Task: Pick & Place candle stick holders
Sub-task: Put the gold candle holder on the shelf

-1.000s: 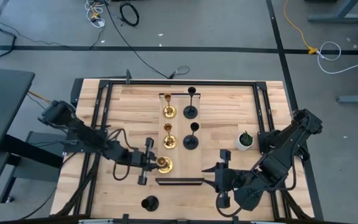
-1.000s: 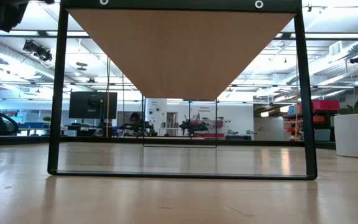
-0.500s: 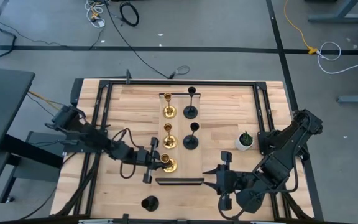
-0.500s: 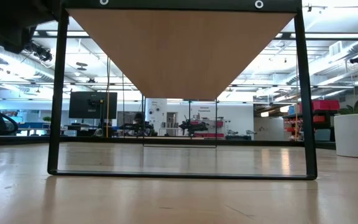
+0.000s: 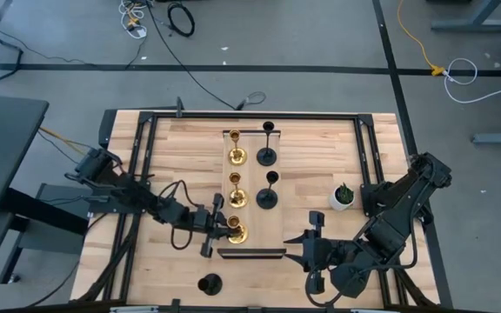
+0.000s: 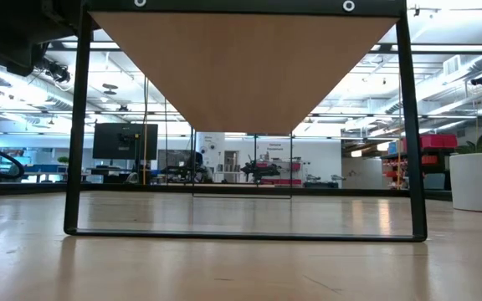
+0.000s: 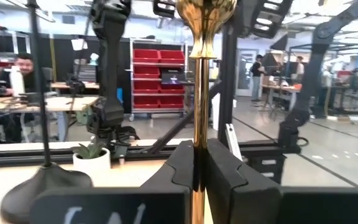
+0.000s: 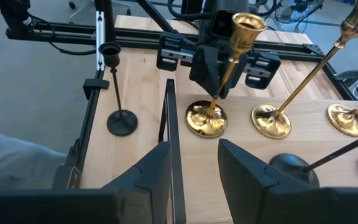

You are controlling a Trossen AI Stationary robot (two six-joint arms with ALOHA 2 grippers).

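**Left claw sets third gold holder in line**

On the wooden desk [image 5: 172, 148], the left claw [image 5: 220, 229], clamped on the stem of a gold candle holder [image 5: 236, 230], has slid it rightward into the gold row, its base now down. Placement looks nearly complete. The right claw [image 5: 306, 252] waits nearby, fingers apart, empty.

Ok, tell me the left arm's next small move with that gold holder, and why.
Probably open the fingers and back straight off. The left gripper is shut on the stem of the gold candle stick holder, whose base looks set on the wooden strip, in line with the other two gold holders. The right gripper waits open near the table's front edge.
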